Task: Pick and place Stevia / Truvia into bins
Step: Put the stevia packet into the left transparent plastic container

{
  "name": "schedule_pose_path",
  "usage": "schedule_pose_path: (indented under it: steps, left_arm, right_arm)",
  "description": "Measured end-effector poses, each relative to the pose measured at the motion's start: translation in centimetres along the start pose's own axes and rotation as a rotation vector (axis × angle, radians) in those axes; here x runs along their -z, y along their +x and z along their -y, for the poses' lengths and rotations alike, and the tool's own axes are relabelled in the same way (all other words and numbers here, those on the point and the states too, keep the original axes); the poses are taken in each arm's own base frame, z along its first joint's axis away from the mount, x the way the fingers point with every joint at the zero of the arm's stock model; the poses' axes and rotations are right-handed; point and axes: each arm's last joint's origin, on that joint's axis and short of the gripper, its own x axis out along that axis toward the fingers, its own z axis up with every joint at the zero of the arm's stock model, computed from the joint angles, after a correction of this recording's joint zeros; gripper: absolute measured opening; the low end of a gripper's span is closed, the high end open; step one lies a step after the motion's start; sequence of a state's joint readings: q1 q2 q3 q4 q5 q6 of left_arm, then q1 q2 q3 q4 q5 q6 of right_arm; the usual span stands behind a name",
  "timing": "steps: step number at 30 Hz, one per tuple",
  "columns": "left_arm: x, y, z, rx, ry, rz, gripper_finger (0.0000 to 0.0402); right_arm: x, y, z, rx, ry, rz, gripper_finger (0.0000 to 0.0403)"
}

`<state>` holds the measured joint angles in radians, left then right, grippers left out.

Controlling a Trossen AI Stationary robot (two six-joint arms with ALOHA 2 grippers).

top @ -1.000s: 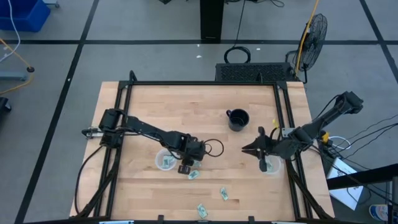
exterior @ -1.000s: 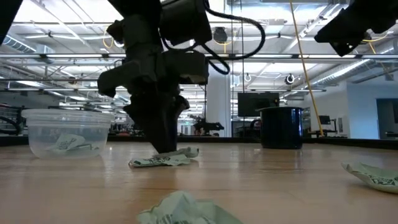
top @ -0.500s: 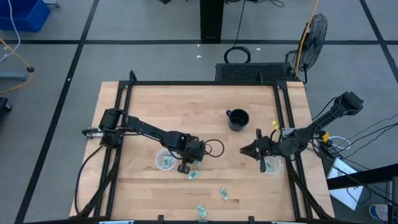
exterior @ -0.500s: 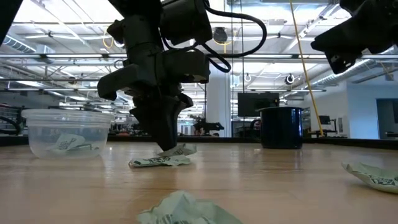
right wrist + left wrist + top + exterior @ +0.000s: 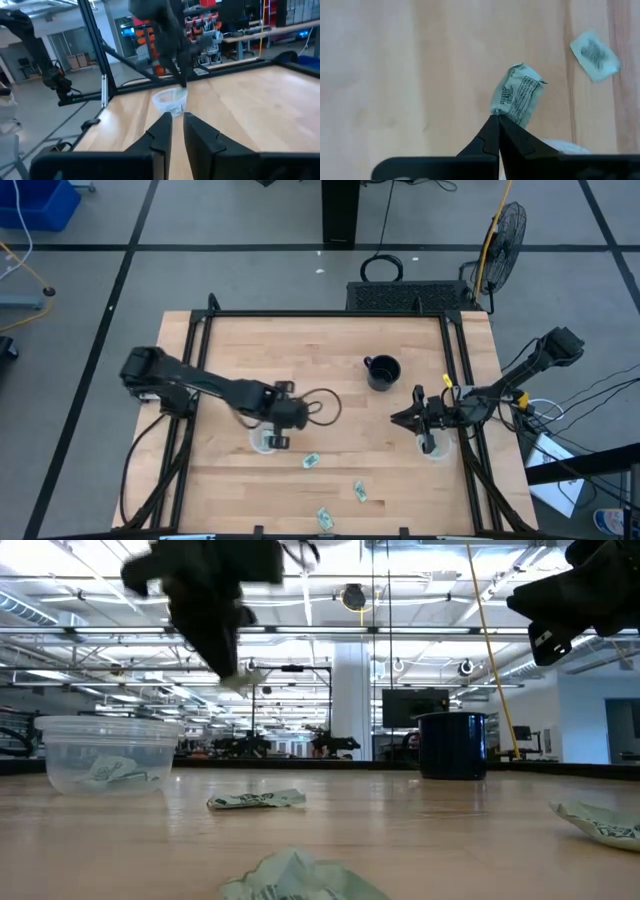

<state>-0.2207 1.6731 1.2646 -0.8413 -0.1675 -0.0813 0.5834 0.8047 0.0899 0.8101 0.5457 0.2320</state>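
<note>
place: robotics lab | cues: taped floor (image 5: 250,220); black frame (image 5: 320,314) around table; workbenches (image 5: 260,32); monitor (image 5: 414,706)

Sachet (image 5: 516,96) print too small to read.

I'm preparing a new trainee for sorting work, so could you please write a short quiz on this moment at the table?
1. True or false: the left pincer is shut on a sachet and holds it above the table.
2. Multiple choice: where is the right pincer? A) over the black mug; B) above the right-hand clear cup; C) at the table's far left edge.
3. Fill in: the left-hand clear cup already holds at least ____ sachet.

Key:
1. True; the left wrist view shows the fingertips pinching one corner of it.
2. B.
3. One; it shows through the wall in the low view.
</note>
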Motion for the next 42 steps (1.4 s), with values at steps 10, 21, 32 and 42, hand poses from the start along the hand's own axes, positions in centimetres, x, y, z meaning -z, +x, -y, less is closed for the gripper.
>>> schedule_pose_path:
  steps: [10, 21, 32, 42]
  left_arm:
    - [4.4, -2.5, 2.3, -0.098, -0.254, -0.220, 0.0002]
    - [7.8, 1.1, 3.0, -0.015, -0.256, -0.349, 0.0001]
    - [6.5, 2.2, 3.6, 0.109, -0.175, -0.167, 0.0002]
    - [6.5, 2.5, 3.7, 0.105, -0.173, -0.180, 0.0010]
  right_arm:
    - [0.0, 0.0, 0.0, 0.000, 0.017, -0.001, 0.0043]
    - [-0.4, 0.0, -0.1, 0.001, -0.137, 0.034, 0.0043]
    - [-0.9, 0.7, 1.6, 0.126, -0.168, 0.064, 0.0043]
    - [-1.0, 1.0, 2.5, 0.186, -0.171, 0.066, 0.0043]
